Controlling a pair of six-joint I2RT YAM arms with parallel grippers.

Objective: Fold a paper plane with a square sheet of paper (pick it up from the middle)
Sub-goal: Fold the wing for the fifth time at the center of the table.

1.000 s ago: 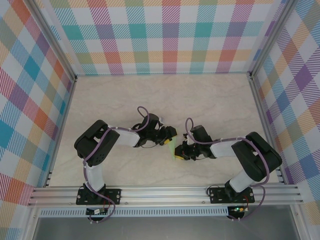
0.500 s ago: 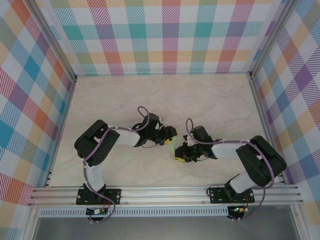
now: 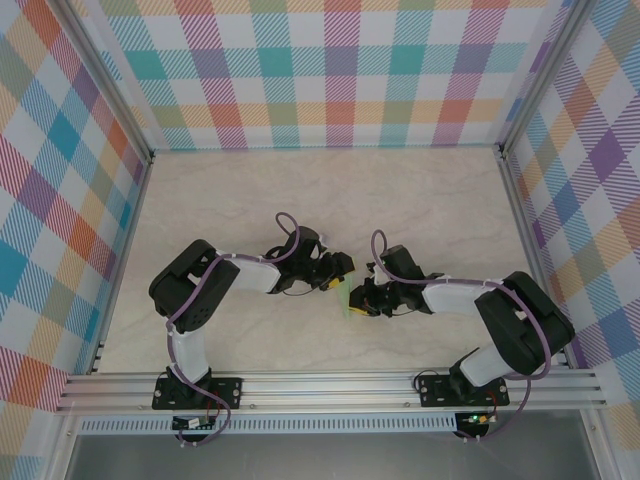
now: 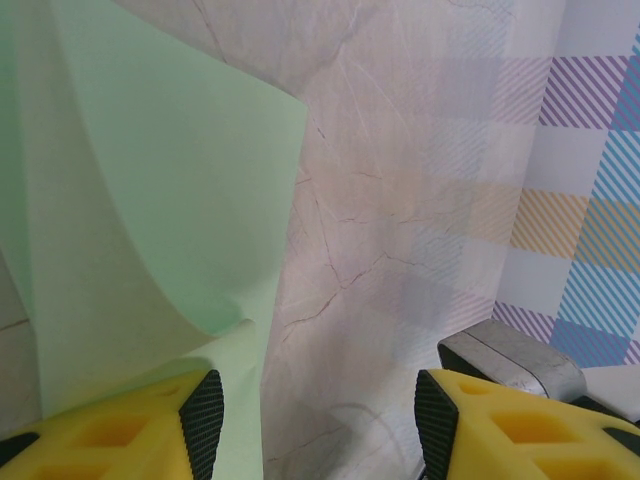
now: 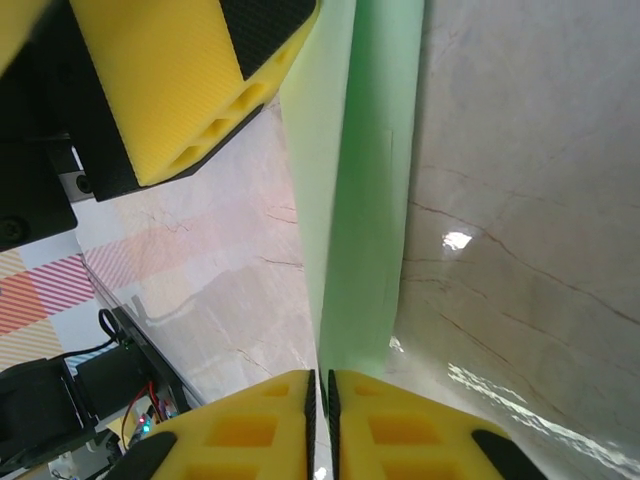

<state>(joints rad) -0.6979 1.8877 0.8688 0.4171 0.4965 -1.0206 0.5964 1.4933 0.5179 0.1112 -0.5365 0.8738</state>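
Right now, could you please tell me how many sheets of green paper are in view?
1. The mint-green sheet sits at the middle of the table, one end pinched in the right hand. Another could lie hidden under the left arm or right arm.

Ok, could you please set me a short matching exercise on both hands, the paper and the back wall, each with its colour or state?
Things:
1. left hand
2. right hand
3. paper
4. back wall

Colours and states:
A. pale green
B. pinched shut on the paper
C. many-coloured plaid
D. fingers apart

Pairs: 1-D, 2-B, 3-A, 4-C.
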